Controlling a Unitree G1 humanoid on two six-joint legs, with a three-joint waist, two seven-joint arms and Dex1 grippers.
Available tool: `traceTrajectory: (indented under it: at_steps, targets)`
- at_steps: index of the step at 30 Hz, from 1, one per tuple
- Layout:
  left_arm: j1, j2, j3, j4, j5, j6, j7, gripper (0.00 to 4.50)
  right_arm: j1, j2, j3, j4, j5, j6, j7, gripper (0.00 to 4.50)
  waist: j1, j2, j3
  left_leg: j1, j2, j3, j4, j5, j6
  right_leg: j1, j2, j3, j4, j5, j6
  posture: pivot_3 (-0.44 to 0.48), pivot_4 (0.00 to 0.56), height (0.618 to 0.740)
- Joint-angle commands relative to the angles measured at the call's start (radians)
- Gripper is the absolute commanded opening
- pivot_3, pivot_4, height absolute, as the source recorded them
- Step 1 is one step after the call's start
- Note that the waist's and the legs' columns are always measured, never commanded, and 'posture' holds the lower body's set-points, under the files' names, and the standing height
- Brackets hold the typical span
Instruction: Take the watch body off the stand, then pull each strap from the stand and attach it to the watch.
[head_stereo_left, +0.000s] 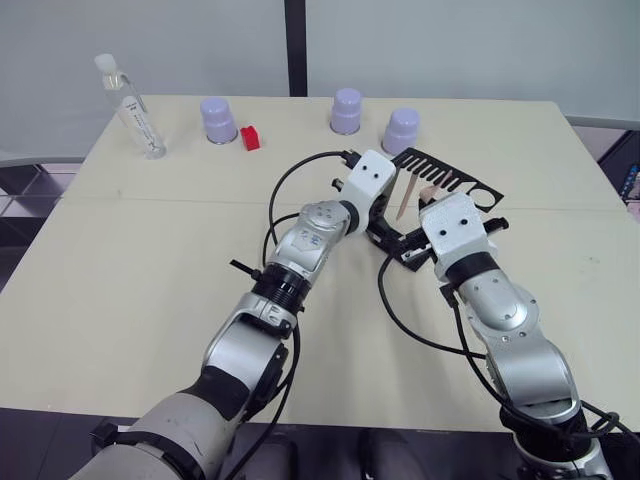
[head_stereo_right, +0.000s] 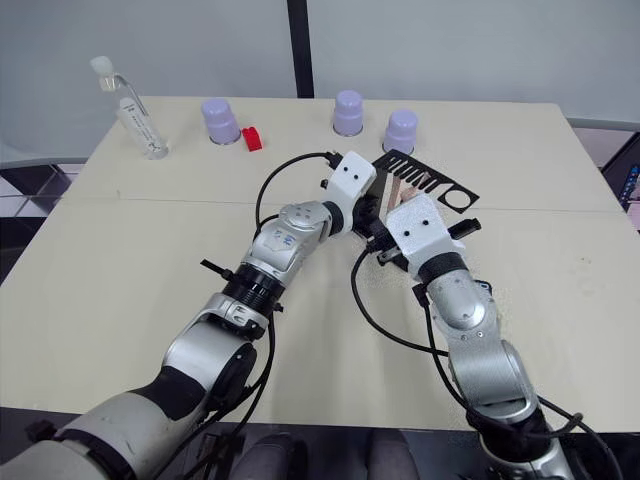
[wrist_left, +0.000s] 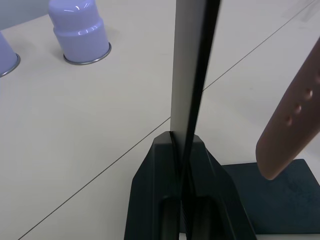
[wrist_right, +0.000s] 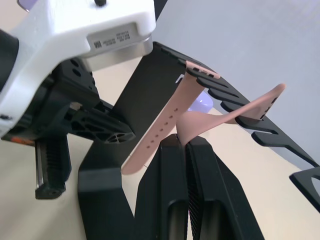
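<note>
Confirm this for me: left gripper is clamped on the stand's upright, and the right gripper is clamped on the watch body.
Not quite. The right gripper is shut on a pink strap that hangs from the stand's comb arm, not on the watch body; the right wrist view shows this. The rest holds: the left gripper is clamped on the upright of the stand.

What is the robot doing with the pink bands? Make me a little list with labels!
left gripper: shut on the stand's slanted upright
right gripper: shut on one pink strap, bending it
other pink strap: hanging from the comb slots, untouched
stand: black, on the table between both grippers
watch body: cannot tell where it is
behind: three lilac cups, a red block, a clear bottle
</note>
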Motion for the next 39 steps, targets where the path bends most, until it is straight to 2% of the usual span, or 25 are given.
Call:
traceTrajectory:
  at_steps: [1,16,22,28,39]
  targets:
    - [-0.021,-0.011,-0.002,0.002,-0.004,-0.005,-0.009,0.00,0.000,-0.021,0.005,-0.074,-0.046,-0.027,0.022,0.08,0.000,0.000,0.000,0.000,0.000,0.000,0.000,0.000,0.000,0.000,0.000,0.000,0.000,0.000,0.000,0.000,0.150,0.740]
    - [-0.039,-0.013,0.009,0.042,-0.005,-0.027,0.000,0.00,0.030,-0.098,-0.013,-0.152,-0.102,-0.031,0.120,0.08,0.010,0.000,0.000,0.000,0.000,0.000,0.000,0.000,0.000,0.000,0.000,0.000,0.000,0.000,0.000,0.000,0.150,0.740]
    - [-0.051,-0.011,0.012,0.055,-0.006,-0.036,0.000,0.00,0.040,-0.171,-0.033,-0.205,-0.106,-0.047,0.198,0.08,0.020,0.000,0.000,0.000,0.000,0.001,0.001,0.000,0.000,0.000,0.000,0.000,0.000,0.000,0.000,0.000,0.150,0.740]
    - [-0.056,-0.014,0.010,0.061,-0.006,-0.047,-0.001,0.00,0.118,-0.163,-0.072,-0.242,-0.082,-0.053,0.229,0.08,0.024,0.000,0.000,0.000,0.000,0.000,0.001,0.000,0.000,0.001,0.000,0.000,0.000,0.000,0.000,0.000,0.150,0.740]
    - [-0.074,-0.006,0.012,0.084,-0.005,-0.068,-0.010,0.00,0.113,-0.183,-0.134,-0.297,-0.054,-0.041,0.283,0.08,0.021,0.000,0.000,0.000,-0.001,0.001,0.002,0.000,0.000,0.001,0.000,0.000,0.000,0.000,0.000,0.000,0.150,0.740]
